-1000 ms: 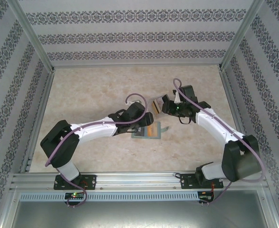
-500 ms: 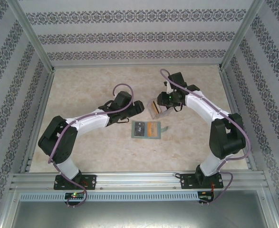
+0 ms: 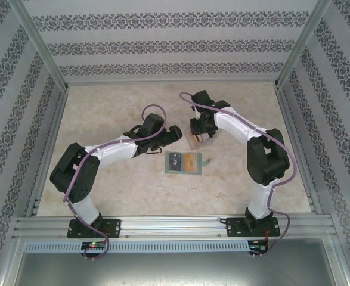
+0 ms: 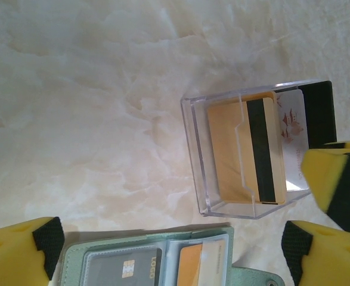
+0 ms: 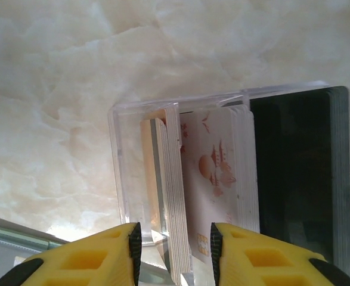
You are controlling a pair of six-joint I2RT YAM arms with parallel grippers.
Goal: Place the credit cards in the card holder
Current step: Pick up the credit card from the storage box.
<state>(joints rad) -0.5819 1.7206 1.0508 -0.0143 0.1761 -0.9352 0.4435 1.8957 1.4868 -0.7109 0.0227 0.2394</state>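
The card holder (image 3: 183,162) lies open on the table, grey-green, with a black card (image 4: 122,268) and an orange card (image 4: 192,263) in its clear sleeves. More credit cards stand in a clear plastic box (image 3: 198,139): an orange-yellow one with a black stripe (image 4: 241,149), a white printed one (image 5: 217,170) and a black stack (image 5: 297,179). My right gripper (image 5: 176,244) is open right above the box, its fingers on either side of the pale card stack (image 5: 173,202). My left gripper (image 4: 172,241) hangs open to the left of the box, behind the holder, holding nothing.
The box stands just behind the holder's right half. Aluminium frame posts (image 3: 43,53) and patterned walls (image 3: 175,44) close in the marble table (image 3: 103,113) on three sides. The holder's snap tab (image 4: 255,277) sticks out to its right.
The left gripper has lifted off the card holder and drawn back to the left. The right arm has folded inward, bringing its gripper down over the clear box.
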